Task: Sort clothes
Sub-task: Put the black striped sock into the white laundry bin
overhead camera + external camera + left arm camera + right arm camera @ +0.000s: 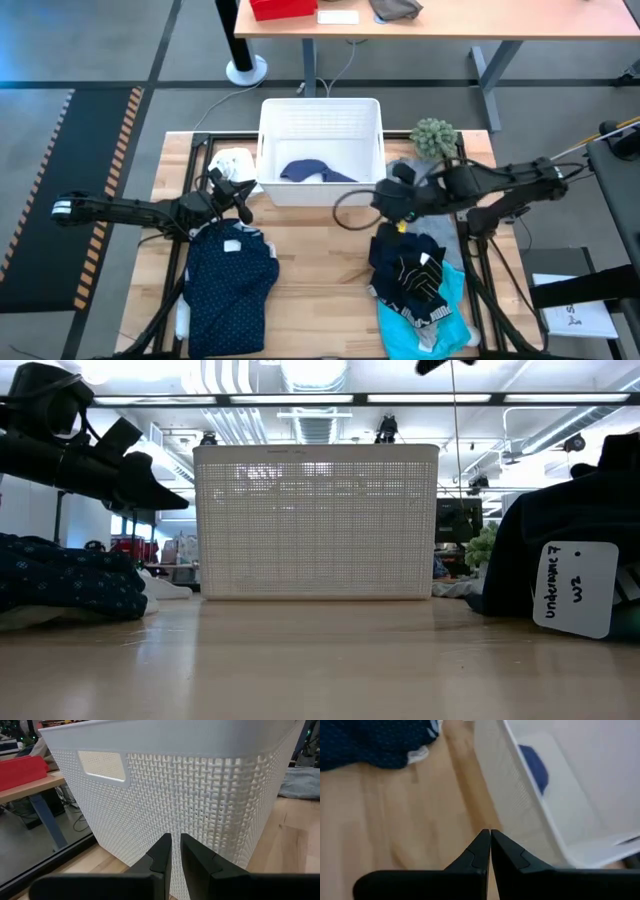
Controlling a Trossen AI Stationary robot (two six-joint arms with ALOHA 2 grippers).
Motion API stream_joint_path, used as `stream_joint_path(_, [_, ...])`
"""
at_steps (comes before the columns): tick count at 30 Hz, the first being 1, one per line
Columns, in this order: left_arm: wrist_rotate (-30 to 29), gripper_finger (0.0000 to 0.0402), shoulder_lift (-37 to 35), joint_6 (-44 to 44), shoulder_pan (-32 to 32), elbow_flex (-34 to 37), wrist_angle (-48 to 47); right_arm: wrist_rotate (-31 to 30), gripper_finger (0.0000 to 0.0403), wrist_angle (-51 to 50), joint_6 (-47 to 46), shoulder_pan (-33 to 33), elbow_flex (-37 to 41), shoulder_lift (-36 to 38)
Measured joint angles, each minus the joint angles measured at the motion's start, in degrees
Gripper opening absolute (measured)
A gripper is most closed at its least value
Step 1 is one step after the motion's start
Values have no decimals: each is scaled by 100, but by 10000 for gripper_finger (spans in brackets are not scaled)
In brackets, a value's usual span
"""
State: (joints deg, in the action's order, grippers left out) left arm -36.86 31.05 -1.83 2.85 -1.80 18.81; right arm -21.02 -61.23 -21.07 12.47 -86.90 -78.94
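High view: navy dotted shirt [230, 285] lies just beside the closed, empty left pincer [243, 203].

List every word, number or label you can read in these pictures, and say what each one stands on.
"underwear 7" over "w2", as far as the handwriting reads: white tag on the dark clothes at right, low view.
Marks on the paper sheet beside the table: too small to read.

You have two matte black arms built of slim tubular links and bulkier joint housings. The left arm [120, 209] carries a pale band near its outer end. The right arm [500, 185] trails a looping black cable. Each end effector [172, 857] ends in flat, angular black fingers [481, 851].
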Motion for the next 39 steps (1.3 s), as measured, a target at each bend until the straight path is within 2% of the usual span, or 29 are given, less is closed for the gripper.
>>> stream_joint_path(8, [-1,27,0,1,0,1,0,2,0,29,-1030,891,682,248])
stream_joint_path(19, [-1,27,0,0,-1,2,3,273,0,-20,-2280,1727,812,191])
stream_joint_path(28, [-1,27,0,0,0,1,3,664,3,-260,-2383,2176,810,-70])
stream_joint_path(33, [0,27,0,0,-2,2,2,717,34,-411,-2368,2424,810,-440])
stream_joint_path(39, [-2,27,0,0,0,2,4,1113,102,-458,-2532,2670,810,-1018])
